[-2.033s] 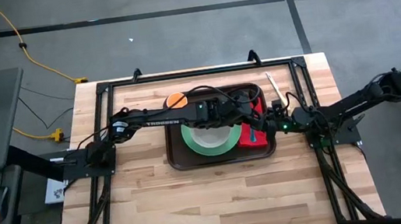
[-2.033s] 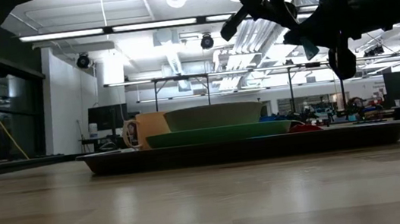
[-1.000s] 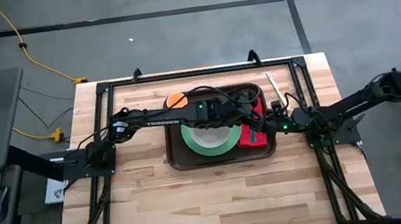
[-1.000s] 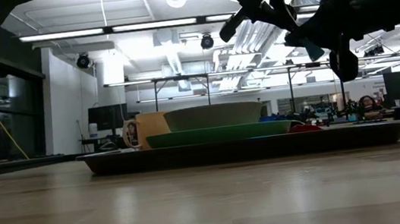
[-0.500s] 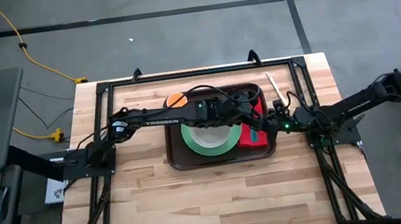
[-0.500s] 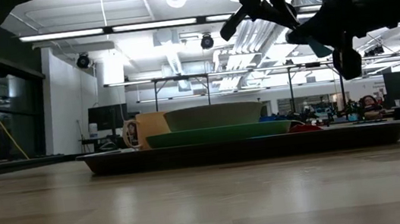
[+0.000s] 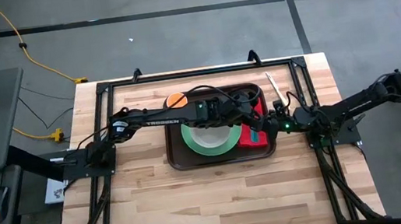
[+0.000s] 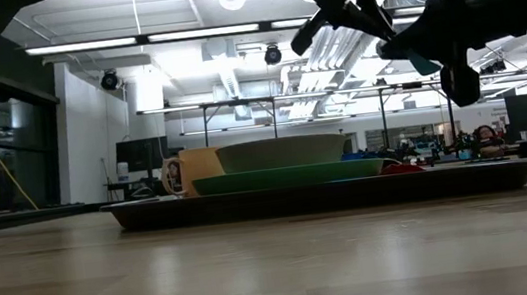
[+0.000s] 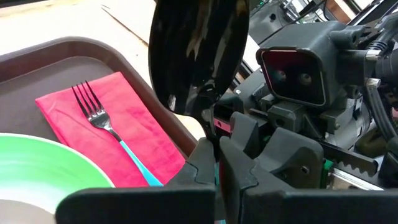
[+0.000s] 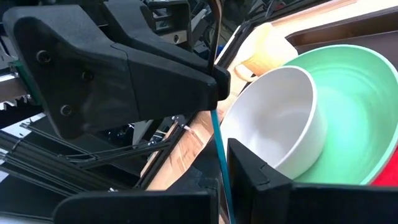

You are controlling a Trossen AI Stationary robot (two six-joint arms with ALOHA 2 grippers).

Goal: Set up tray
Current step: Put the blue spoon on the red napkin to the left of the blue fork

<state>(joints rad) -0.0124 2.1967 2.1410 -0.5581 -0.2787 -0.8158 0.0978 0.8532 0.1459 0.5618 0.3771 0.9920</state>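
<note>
The dark brown tray (image 7: pixel 178 161) lies mid-table with a green plate (image 7: pixel 192 146), a white bowl (image 10: pixel 280 118), an orange cup (image 7: pixel 175 100) and a red napkin (image 9: pixel 134 124). A teal-handled fork (image 9: pixel 99 118) lies on the napkin. Above the tray's right edge a spoon with a shiny bowl (image 9: pixel 199 56) and a teal handle (image 10: pixel 219 149) is held in the air. My left gripper (image 9: pixel 217 168) and my right gripper (image 10: pixel 224 199) meet there tip to tip, both shut on the spoon. My left gripper pinches the spoon between its two fingers where the metal neck (image 9: pixel 210 134) meets the teal handle. It reaches from the table's left, slanting down. The spoon's bowl stands out beyond the fingertips, clear of the tray. My right gripper has the teal handle (image 10: pixel 222 186) between its two fingers, farther along than the left gripper's hold. It comes about level from the table's right. The handle runs straight between the two grippers.
A pale wooden stick (image 7: pixel 274 87) lies on the table right of the tray's far corner. The black frame's bars (image 7: pixel 195 73) run around the work area. Bare wooden table (image 7: pixel 212 197) stretches in front of the tray.
</note>
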